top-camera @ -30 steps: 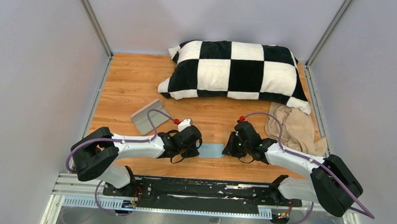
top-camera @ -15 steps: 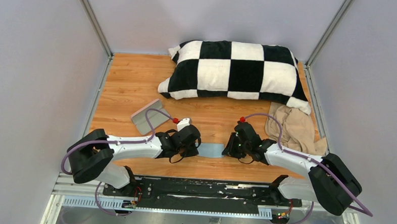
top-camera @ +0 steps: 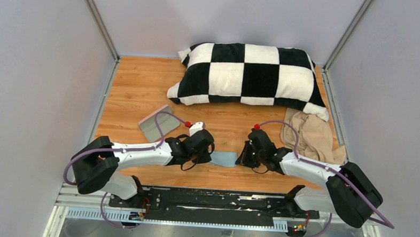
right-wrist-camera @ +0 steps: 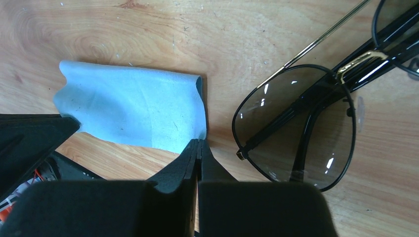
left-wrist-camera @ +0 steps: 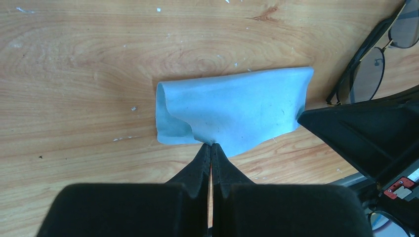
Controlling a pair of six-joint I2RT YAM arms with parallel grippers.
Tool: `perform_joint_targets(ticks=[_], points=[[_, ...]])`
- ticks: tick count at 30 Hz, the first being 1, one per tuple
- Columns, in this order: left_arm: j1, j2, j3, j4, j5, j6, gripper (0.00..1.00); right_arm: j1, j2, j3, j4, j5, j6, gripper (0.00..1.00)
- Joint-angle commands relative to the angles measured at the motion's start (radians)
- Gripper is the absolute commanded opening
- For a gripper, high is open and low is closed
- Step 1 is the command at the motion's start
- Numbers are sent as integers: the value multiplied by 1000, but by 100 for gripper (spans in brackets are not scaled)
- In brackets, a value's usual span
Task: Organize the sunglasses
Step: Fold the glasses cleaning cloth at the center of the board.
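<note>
The sunglasses (right-wrist-camera: 301,126), with dark tinted lenses and a thin black frame, lie folded on the wood just right of my right gripper (right-wrist-camera: 198,141). They also show at the top right of the left wrist view (left-wrist-camera: 368,69), and the right gripper hides them in the top view. A light blue cloth (top-camera: 225,158) lies between the grippers. My left gripper (left-wrist-camera: 211,144) is shut on the cloth's (left-wrist-camera: 232,111) near edge. My right gripper (top-camera: 247,152) is shut on the cloth's (right-wrist-camera: 133,111) corner beside the sunglasses. The left gripper (top-camera: 204,150) sits at the cloth's left end.
A pinkish-grey case (top-camera: 157,122) lies open to the left, behind the left arm. A black-and-white checked pillow (top-camera: 247,74) fills the back of the table. A beige crumpled cloth (top-camera: 311,136) lies at the right, by the right arm.
My left gripper has edged slightly towards the far right, still at the cloth's left end. The right arm and the cloth have barely moved.
</note>
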Motion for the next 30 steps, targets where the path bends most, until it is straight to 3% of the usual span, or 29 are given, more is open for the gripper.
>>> perform_joint_targets(ticks=[1, 29, 30], points=[[-8, -13, 12, -18, -56, 30, 0, 5, -15, 10, -29, 8, -19, 0], [22, 5, 13, -42, -53, 66, 0, 14, -12, 46, -30, 13, -39, 0], [22, 5, 16, -47, -53, 69, 5, 14, -16, 50, -37, 18, -45, 0]])
